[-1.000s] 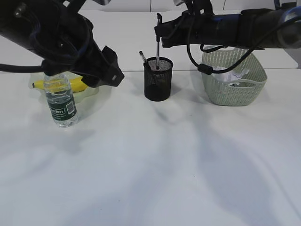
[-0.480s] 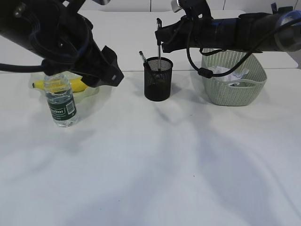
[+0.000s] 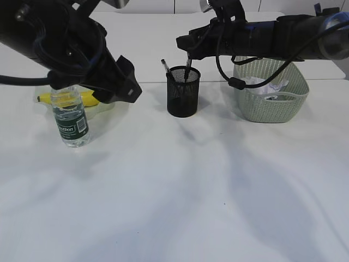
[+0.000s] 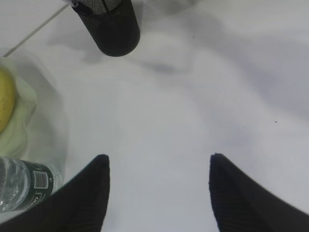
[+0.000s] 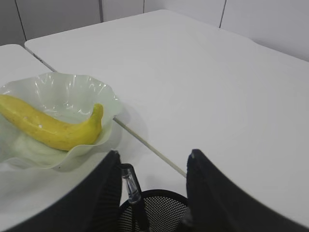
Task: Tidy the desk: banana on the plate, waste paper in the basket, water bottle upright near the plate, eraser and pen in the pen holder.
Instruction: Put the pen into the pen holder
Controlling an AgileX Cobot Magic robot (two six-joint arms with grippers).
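The black mesh pen holder [image 3: 182, 93] stands at mid-table with two pens in it: one leaning left [image 3: 164, 66], one [image 3: 187, 66] just under my right gripper [image 3: 185, 45]. In the right wrist view the left-leaning pen [image 5: 131, 186] shows in the holder [image 5: 161, 210] beside the left finger of the open jaws [image 5: 153, 154]. The banana [image 3: 88, 99] lies on the plate [image 3: 107, 104]. The water bottle [image 3: 71, 117] stands upright beside the plate. My left gripper [image 3: 128, 87] is open and empty [image 4: 159, 162] above the table. No eraser shows.
A pale green basket [image 3: 272, 90] at the right holds crumpled waste paper [image 3: 267, 86]. The left wrist view shows the holder [image 4: 113, 24], the plate rim [image 4: 46, 121] and the bottle [image 4: 21, 186]. A table seam runs behind the holder.
The pen held upright above the holder by my right gripper has dropped into the holder, and the right jaws have opened. The left arm has barely moved.
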